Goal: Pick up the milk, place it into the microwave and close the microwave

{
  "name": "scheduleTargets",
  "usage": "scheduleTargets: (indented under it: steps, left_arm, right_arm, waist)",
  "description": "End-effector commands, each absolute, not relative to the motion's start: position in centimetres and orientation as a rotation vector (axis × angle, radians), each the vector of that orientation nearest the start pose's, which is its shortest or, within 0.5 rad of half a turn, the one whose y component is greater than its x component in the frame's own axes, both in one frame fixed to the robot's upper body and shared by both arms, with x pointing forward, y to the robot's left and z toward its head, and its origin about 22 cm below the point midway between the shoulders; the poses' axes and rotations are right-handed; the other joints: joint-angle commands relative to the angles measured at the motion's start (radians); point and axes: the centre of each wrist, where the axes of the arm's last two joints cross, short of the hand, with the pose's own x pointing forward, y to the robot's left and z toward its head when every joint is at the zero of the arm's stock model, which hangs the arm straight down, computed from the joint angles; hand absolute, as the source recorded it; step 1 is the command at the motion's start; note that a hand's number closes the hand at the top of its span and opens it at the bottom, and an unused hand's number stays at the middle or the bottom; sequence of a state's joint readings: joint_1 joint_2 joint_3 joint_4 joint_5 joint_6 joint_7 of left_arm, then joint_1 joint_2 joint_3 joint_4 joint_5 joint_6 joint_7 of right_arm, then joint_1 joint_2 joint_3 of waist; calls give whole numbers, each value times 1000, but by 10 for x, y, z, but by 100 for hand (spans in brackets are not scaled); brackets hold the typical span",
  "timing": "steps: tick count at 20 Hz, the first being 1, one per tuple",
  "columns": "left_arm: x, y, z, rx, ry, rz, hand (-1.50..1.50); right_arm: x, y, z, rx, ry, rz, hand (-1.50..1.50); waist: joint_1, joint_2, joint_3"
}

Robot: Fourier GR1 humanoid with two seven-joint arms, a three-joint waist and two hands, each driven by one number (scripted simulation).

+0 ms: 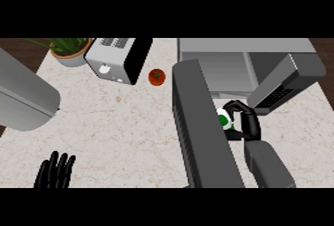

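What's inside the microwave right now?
The microwave cavity shows only bare grey walls. The open door covers its lower front. The milk sits outside, in the right hand.

- I see the white milk carton with green marking [224, 120], mostly hidden, just before the cavity of the grey box-shaped microwave [222, 66].
- Its dark grey microwave door [202, 128] stands swung wide open.

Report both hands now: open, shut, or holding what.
Left hand: open, fingers straight, resting at the lower left.
Right hand: curled round the milk in front of the microwave.
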State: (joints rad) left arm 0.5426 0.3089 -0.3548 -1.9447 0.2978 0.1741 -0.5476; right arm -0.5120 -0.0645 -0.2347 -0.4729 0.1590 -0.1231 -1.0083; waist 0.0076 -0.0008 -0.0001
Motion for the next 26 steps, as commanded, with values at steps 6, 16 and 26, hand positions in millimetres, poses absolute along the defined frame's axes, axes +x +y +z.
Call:
scheduleTargets:
  steps: [6, 16, 26]
  left_arm:
    - [108, 245, -17, -80, -1881, 127, -150]
    - [125, 261, 1, -127, -1850, 78, -150]
    - [123, 240, -9, -168, -1872, 50, -150]
  right_arm:
    - [357, -211, -69, -302, -1964, 179, 150]
    - [404, -227, -21, -521, -1856, 337, 150]
    - [423, -240, 6, -783, -1796, 383, 150]
  waist:
    - [8, 3, 0]
    - [36, 16, 2]
    - [79, 33, 3]
